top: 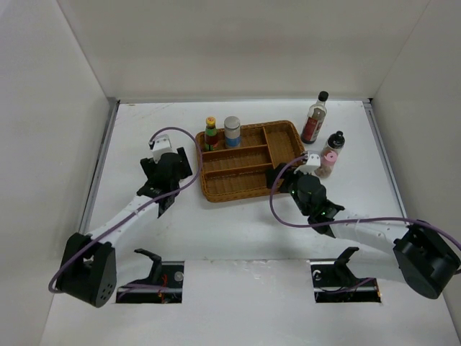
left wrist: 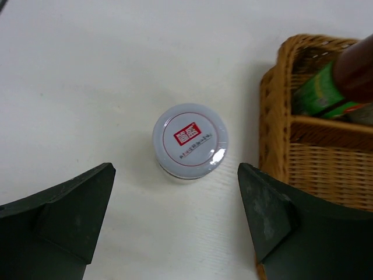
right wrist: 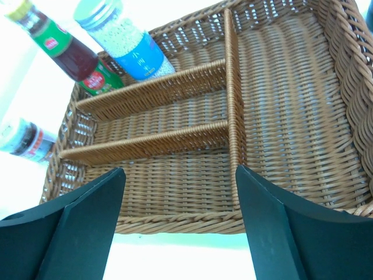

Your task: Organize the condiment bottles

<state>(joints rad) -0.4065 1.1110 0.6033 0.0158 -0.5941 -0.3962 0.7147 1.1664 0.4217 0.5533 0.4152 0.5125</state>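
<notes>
Overhead and wrist views, two arms over a white table (top: 238, 231).

Left gripper (left wrist: 175, 172): fingers spread wide, holding nothing. A short jar with a round white lid and red label (left wrist: 190, 140) stands upright on the table directly below it, in line with the gap and just ahead of the fingertips, touching neither. To this gripper's right lies the corner of the brown wicker divided tray (left wrist: 274, 116). Inside that corner compartment stands the red sauce bottle with a green-and-yellow cap (left wrist: 341, 79).

Right gripper (right wrist: 179, 172): fingers likewise apart and empty, poised above the near rim of the tray. Ahead and to its left, in the far-left compartment, the red sauce bottle and the grey-lidded blue-label jar (right wrist: 131, 46) stand side by side. The compartments directly ahead of the fingers hold nothing. The white-lidded jar shows beyond the tray's left wall.

Off the tray, on this gripper's right in the overhead view: the pink-lidded shaker (top: 328, 163) just beside the wrist, the black-capped shaker (top: 333, 142) beyond it, and the tall dark bottle with a black cap (top: 314, 119) farthest, all upright on the table.
</notes>
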